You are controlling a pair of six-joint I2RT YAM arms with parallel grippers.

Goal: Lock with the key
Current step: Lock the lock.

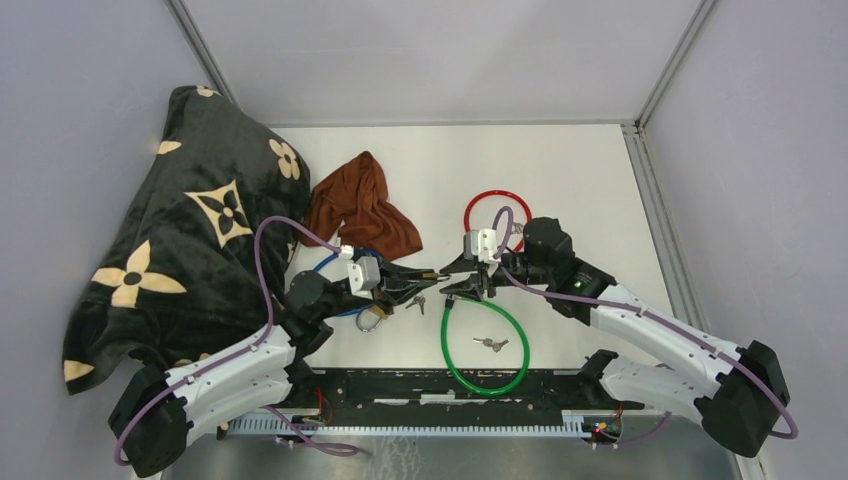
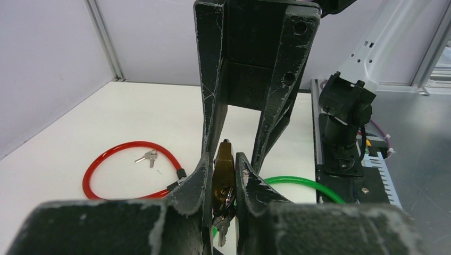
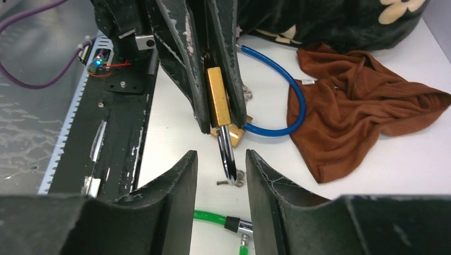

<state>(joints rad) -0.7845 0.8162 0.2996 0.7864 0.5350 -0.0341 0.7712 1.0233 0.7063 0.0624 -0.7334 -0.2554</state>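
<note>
My left gripper is shut on a brass padlock and holds it above the table, with a bunch of keys hanging under the lock. In the right wrist view the padlock's brass body sits between the left fingers, and its silver shackle points down toward me. My right gripper is open, and the tip of the shackle lies between its fingers without touching either. From above, the two grippers meet tip to tip at mid-table: left gripper, right gripper.
A green cable lock loops near the front edge with a key inside it. A red cable lock lies behind the right gripper. A blue cable lock, a brown cloth and a dark patterned blanket lie at the left.
</note>
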